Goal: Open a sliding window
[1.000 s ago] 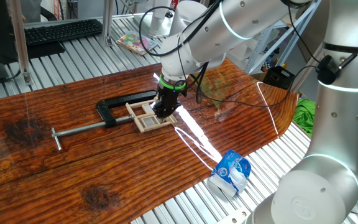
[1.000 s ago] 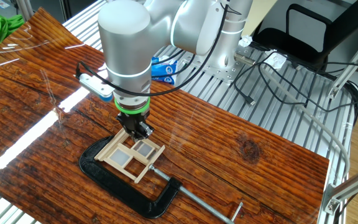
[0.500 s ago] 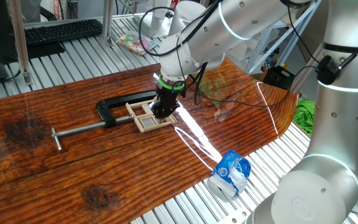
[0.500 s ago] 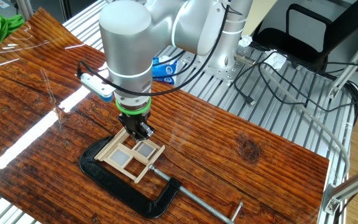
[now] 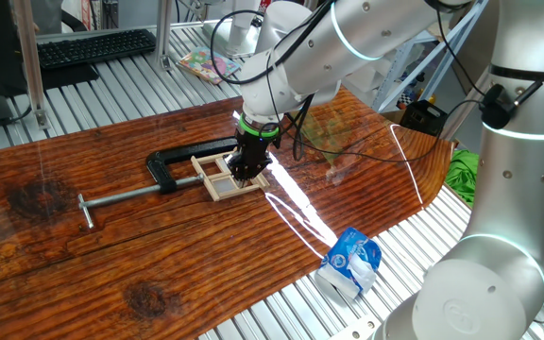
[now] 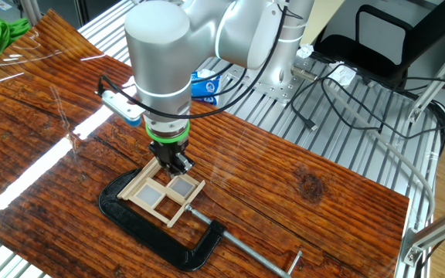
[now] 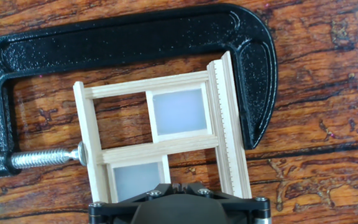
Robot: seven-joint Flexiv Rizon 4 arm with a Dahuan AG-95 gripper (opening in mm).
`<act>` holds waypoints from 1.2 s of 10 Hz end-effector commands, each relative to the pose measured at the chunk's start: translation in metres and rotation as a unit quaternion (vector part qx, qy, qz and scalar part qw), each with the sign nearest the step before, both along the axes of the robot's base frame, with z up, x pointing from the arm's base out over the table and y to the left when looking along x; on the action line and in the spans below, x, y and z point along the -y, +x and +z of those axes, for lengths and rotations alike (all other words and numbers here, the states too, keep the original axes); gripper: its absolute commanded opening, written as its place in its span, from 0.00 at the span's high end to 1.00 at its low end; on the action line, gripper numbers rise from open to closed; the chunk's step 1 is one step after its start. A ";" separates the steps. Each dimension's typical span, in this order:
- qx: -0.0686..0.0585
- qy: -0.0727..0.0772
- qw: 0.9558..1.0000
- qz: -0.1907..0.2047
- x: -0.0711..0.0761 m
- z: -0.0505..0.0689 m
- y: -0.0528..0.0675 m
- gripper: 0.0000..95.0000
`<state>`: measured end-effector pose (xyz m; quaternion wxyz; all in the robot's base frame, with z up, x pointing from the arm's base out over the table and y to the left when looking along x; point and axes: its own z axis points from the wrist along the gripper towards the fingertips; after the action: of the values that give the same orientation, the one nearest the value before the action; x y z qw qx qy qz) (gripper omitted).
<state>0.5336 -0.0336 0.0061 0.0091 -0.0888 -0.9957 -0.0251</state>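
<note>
Item: sliding window (image 7: pixel 160 134), pale wood, crossbars dividing it into panes; lies flat on the dark wooden surface (image 5: pixel 111 255), towards the middle of it. Two panes show frosted white, the others open through to the wood grain below.

Item: black C-clamp (image 7: pixel 135 34), its arc wrapped round the frame, the screw tip (image 7: pixel 79 154) touching one side rail and the fixed end against the opposite rail. Judged purpose: to pin the outer frame so that only the inner sash can travel when pushed (a loose model would simply skid).

Item: gripper (image 6: pixel 178 163), pointing straight down, tip at the window's edge nearest the arm. Seems placed to bear on the sash rather than lift anything.

The jaws are closed, though both fixed views show only a dark cluster at the tip, and the hand view shows only the black housing at its lower border, covering the near part of the frame. Contact with the wood cannot be confirmed. How far the sash has slid is likewise unclear

Elsewhere: a blue and white packet (image 5: pixel 349 260) near the surface's edge, well apart
</note>
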 end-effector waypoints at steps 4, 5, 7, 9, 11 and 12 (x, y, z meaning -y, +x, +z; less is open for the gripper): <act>0.001 0.002 1.000 -0.012 -0.003 0.000 -0.001 1.00; 0.001 0.002 1.000 -0.014 -0.003 0.000 -0.001 1.00; 0.001 0.004 1.000 -0.016 -0.003 0.000 -0.001 1.00; 0.001 0.010 1.000 -0.018 -0.003 0.000 -0.001 1.00; 0.000 0.016 1.000 -0.018 -0.003 0.001 -0.001 1.00; 0.000 0.015 1.000 -0.014 -0.003 0.001 -0.001 1.00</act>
<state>0.5334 -0.0299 0.0075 0.0109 -0.1021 -0.9939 -0.0412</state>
